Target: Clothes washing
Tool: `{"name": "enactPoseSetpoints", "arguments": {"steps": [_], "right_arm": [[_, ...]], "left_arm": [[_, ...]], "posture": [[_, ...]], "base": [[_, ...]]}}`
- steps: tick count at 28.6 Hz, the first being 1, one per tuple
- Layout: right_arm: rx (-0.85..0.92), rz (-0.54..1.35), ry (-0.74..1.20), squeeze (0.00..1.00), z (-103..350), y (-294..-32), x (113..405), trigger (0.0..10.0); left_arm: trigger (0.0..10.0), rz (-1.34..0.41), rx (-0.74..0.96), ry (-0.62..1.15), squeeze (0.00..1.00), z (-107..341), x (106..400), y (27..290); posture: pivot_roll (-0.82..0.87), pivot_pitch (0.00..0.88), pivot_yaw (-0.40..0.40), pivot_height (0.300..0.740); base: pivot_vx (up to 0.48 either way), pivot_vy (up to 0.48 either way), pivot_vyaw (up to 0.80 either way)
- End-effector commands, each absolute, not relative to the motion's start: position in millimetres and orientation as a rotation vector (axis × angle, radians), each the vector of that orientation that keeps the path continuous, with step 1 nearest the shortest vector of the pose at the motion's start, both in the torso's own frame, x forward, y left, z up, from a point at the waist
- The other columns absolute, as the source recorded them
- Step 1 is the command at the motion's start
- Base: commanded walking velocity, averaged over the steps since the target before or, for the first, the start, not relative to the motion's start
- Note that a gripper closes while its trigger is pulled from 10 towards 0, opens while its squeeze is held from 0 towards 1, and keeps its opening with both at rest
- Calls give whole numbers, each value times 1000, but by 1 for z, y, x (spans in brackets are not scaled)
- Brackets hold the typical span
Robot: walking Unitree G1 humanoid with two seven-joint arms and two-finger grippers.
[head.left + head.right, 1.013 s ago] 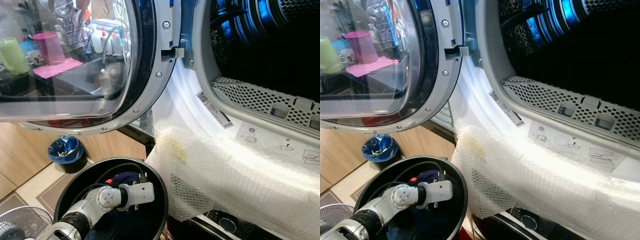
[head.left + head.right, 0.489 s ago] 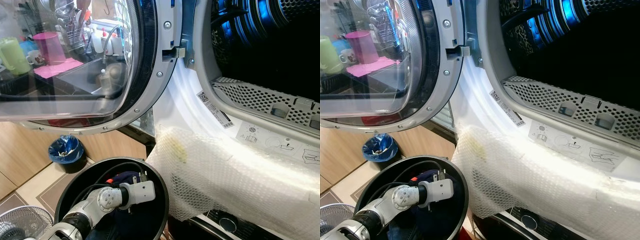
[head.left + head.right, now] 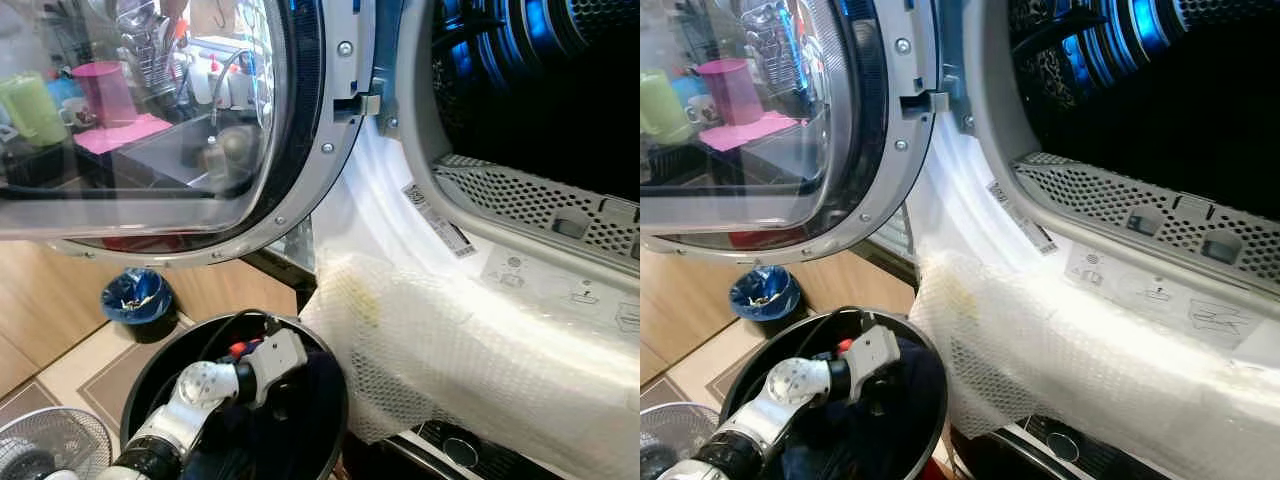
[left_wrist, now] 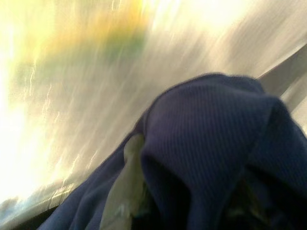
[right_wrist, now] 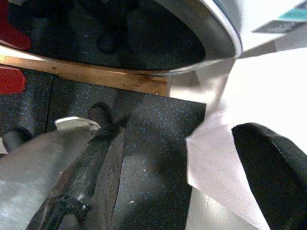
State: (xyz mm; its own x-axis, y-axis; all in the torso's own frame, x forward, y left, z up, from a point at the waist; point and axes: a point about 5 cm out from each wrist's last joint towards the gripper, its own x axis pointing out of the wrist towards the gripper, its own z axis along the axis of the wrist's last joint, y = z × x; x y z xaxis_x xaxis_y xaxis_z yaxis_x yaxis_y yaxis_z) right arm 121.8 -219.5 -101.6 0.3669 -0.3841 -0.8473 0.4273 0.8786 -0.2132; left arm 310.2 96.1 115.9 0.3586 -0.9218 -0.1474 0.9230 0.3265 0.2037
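My left arm reaches down into the black laundry bin (image 3: 330,400) that stands on the floor below the washer's open door (image 3: 300,120). The left gripper (image 3: 290,385) is down among the dark clothes inside it, near the rim that faces the machine. In my left wrist view a navy ribbed garment (image 4: 216,143) bulges up close to the lens; that picture is smeared, and I cannot tell whether my fingers are closed on the cloth or not.

The machine's drum (image 3: 1180,110) gapes dark above, with a perforated grey lip at its lower edge, and a sheet of bubble wrap (image 3: 470,350) hangs over the white front panel, its near corner just beside the bin's rim.

The floor is pale tile with a dark border, meeting wooden cabinet fronts. A small bucket lined with a blue bag (image 3: 135,300) sits against the cabinets, and a white fan (image 3: 50,450) stands at the floor's near corner.

My right gripper (image 5: 177,167) hangs idle over dark speckled flooring, its two black fingers (image 5: 96,163) spread wide apart.
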Motion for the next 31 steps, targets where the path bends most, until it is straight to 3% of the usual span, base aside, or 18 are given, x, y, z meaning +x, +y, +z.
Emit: {"name": "enactPoseSetpoints", "arguments": {"steps": [1,4,9,16,31], "right_arm": [[44,-511,1092,0,-104,-217,117,10000],[44,-506,1091,0,-104,-217,117,10000],[46,-487,1086,0,-103,-214,122,10000],[48,-473,1082,0,-102,-212,125,10000],[59,-493,1077,0,-102,-214,125,10000]], "left_arm": [[0,-1313,211,-18,0,135,305,91],[0,-1354,194,-17,0,142,303,89],[0,-1565,95,-54,0,186,292,78],[0,-1812,-98,-149,0,236,270,38],[0,-2011,-289,-374,0,298,247,-33]], "posture": [[91,30,22,740],[91,30,22,740],[104,13,24,740],[113,9,33,740],[93,5,53,740]], "base": [[0,0,0],[0,0,0],[0,0,0],[0,0,0],[0,0,0]]}}
